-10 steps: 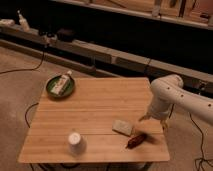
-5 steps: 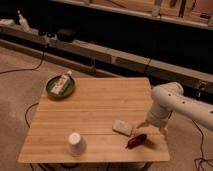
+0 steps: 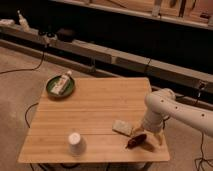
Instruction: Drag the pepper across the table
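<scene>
Here, the dark red pepper (image 3: 136, 141) lies near the lower right corner of the wooden surface (image 3: 95, 112), just right of a pale tan block (image 3: 122, 127) and well apart from the white cup (image 3: 75, 143) at lower left. In the upper left, a green plate (image 3: 52, 91) carries a pale bottle-like item, any print on it too small to read. Since half a second ago the white arm (image 3: 162, 106) has sunk lower, while the pepper has kept its place. The claw (image 3: 151, 138) hangs right beside the pepper's right end, perhaps touching it; it is wide open.
</scene>
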You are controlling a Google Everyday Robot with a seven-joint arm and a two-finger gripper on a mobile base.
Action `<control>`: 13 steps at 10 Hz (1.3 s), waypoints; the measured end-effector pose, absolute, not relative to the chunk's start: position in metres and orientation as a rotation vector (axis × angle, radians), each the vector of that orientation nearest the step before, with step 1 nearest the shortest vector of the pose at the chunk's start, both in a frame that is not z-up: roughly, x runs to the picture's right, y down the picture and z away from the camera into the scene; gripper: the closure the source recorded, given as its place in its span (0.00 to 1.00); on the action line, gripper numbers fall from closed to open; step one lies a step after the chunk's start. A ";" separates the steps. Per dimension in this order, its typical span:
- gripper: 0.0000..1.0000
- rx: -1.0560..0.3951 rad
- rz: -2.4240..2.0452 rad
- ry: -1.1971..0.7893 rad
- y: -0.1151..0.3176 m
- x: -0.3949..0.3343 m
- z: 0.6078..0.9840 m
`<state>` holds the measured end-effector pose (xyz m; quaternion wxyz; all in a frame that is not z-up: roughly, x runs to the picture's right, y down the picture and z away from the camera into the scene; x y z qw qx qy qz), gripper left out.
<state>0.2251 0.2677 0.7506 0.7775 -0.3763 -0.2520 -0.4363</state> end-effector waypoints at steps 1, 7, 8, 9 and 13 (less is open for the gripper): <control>0.20 -0.821 -0.938 -0.543 0.271 0.223 0.754; 0.41 -0.863 -0.893 -0.517 0.287 0.216 0.772; 0.44 -0.866 -0.880 -0.513 0.289 0.214 0.775; 0.44 -0.869 -0.867 -0.512 0.290 0.212 0.777; 0.44 -0.850 -0.852 -0.501 0.284 0.210 0.779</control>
